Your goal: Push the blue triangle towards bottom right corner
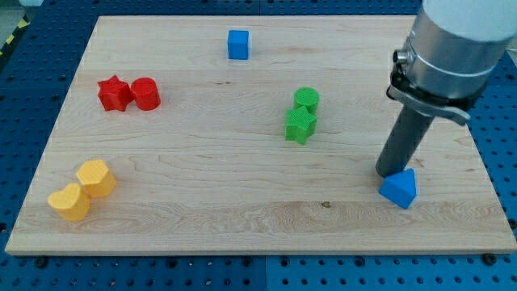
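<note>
The blue triangle [400, 189] lies on the wooden board [242, 210] near the view's bottom right. My tip [386, 173] stands right against the triangle's upper left side, touching it or nearly so. The dark rod rises from there to the grey arm body at the view's top right.
A blue cube [237, 44] sits near the top centre. A green cylinder [306, 99] and green star [300, 124] touch at centre right. A red star [114, 93] and red cylinder [145, 94] sit upper left. Two yellow blocks [96, 178] [69, 202] lie lower left.
</note>
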Tool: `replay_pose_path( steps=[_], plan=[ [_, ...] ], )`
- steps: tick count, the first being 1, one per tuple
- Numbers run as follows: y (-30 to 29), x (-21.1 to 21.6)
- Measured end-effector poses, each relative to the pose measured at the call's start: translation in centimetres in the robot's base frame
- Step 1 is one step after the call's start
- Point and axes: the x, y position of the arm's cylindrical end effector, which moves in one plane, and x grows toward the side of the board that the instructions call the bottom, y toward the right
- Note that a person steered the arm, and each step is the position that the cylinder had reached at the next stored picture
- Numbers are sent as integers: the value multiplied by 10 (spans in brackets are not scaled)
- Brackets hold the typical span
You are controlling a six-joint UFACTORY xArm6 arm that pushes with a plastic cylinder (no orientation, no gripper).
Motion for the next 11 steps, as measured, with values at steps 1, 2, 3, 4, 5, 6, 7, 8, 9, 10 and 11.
replay_pose_path(
  steps=[1,2,3,4,5,6,7,8,9,10,11],
  plan=[
    [-11,30],
    [-32,55],
    [-34,67],
    [-24,71],
    [-12,70],
    [-12,63],
    [-11,55],
    [0,55],
    [17,55],
    [37,53],
    [36,53]
  ],
)
